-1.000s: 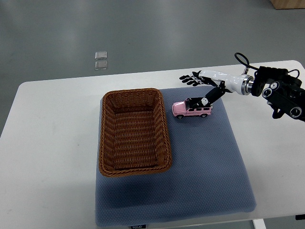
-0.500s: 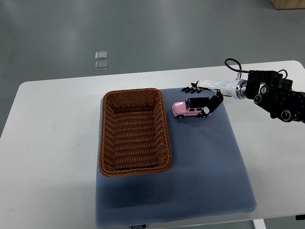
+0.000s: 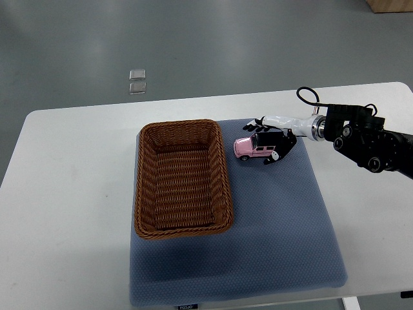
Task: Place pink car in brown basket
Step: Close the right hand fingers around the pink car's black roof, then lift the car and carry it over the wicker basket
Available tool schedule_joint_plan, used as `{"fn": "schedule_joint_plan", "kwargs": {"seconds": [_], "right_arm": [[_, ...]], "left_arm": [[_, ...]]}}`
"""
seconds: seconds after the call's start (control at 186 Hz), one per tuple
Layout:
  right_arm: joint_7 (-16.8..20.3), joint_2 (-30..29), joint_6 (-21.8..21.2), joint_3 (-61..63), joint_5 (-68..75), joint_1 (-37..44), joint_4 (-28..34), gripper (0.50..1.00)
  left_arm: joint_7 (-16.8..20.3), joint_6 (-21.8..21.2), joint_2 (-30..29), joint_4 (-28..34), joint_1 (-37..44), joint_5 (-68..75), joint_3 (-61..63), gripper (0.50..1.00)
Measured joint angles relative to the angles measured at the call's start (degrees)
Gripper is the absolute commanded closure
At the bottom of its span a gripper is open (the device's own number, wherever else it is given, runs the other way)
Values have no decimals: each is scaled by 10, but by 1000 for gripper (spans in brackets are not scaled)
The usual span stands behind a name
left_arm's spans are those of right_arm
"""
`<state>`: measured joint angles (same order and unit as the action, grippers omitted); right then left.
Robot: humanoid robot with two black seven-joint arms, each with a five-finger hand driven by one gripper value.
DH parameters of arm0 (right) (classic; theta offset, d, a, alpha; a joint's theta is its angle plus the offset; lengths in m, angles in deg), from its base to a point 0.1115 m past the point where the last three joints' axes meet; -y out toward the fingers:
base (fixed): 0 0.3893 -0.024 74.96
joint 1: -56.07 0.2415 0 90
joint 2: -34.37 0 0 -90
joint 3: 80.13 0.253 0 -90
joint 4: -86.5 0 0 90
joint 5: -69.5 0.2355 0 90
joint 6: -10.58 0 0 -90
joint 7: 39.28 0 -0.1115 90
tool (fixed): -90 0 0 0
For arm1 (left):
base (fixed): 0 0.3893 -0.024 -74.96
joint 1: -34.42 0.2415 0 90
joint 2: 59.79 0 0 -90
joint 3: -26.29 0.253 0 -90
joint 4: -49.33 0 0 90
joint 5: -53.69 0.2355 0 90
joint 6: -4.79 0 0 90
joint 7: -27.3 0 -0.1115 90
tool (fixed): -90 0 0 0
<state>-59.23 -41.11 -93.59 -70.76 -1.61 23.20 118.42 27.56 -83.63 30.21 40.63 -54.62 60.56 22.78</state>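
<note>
The pink car (image 3: 251, 148) stands on the blue-grey mat (image 3: 284, 219), just right of the brown wicker basket (image 3: 181, 177), which has nothing in it. My right hand (image 3: 268, 138) reaches in from the right edge and sits over the car's right half. Its black fingers (image 3: 254, 124) curl down over the far side and the thumb (image 3: 277, 151) comes around the near side. The car's wheels are still on the mat. The left arm does not show.
The white table (image 3: 71, 194) holds the mat and basket. The right forearm (image 3: 364, 139) hangs over the table's far right. Two small clear squares (image 3: 136, 81) lie on the grey floor beyond the table.
The right hand has moved left and lowered onto the car, its fingers closing around it. The forearm has followed to the left. The car has not shifted.
</note>
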Motion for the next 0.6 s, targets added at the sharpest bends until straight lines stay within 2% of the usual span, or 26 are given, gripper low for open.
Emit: {"fn": "schedule_joint_plan", "kwargs": {"seconds": [0.204, 0.274, 0.328, 0.452, 0.527, 0.602], "right_arm": [[0, -6, 11, -5, 0, -1, -10, 718], [0, -6, 12, -7, 0, -1, -11, 777], [-1, -6, 12, -11, 0, -1, -11, 801], [-1, -6, 13, -13, 0, -1, -11, 822], [-1, -5, 13, -13, 0, 0, -11, 869], [-1, -5, 13, -13, 1, 2, -11, 961]], "left_arm": [[0, 0, 0, 0, 0, 0, 0, 500], [0, 0, 0, 0, 0, 0, 0, 500], [0, 0, 0, 0, 0, 0, 0, 500], [0, 0, 0, 0, 0, 0, 0, 500], [0, 0, 0, 0, 0, 0, 0, 500], [0, 0, 0, 0, 0, 0, 0, 500]]}}
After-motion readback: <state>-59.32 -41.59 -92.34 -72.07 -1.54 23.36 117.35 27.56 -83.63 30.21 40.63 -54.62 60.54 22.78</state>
